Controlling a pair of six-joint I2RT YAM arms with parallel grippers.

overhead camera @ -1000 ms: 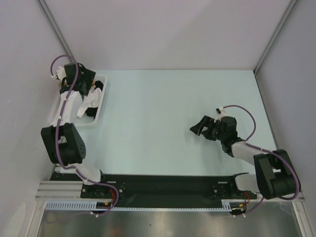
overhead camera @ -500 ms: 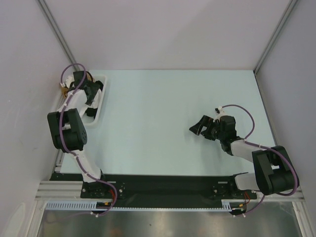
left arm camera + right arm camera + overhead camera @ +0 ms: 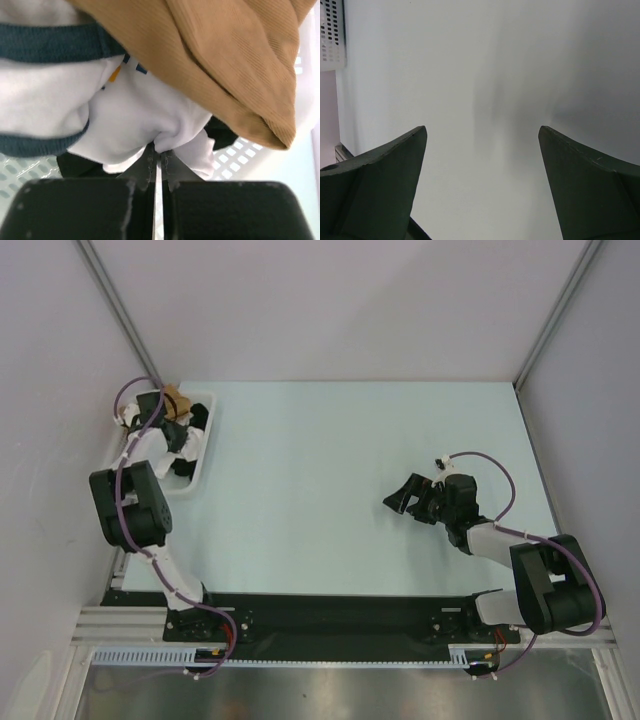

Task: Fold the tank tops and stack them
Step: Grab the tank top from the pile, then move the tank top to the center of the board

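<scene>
In the left wrist view a white tank top (image 3: 135,115) with dark navy trim (image 3: 50,42) lies crumpled in a white mesh basket (image 3: 235,160). A bit of blue-and-orange print shows near the trim. My left gripper (image 3: 160,152) is shut on a small fold of its white cloth. From above, that gripper (image 3: 186,433) is down inside the basket (image 3: 208,455) at the table's far left. My right gripper (image 3: 401,502) hangs open over the bare table at the right, and in its own view the right gripper (image 3: 482,135) has nothing between its fingers.
A tan ribbed cloth (image 3: 215,65) lies over the tank top in the basket, and this tan cloth (image 3: 178,398) also shows from above. Dark cloth (image 3: 222,135) sits under the white one. White walls close in the pale table (image 3: 330,450) on three sides.
My left gripper has moved within the basket and gone from open to shut on the white cloth. The right arm has barely moved.
</scene>
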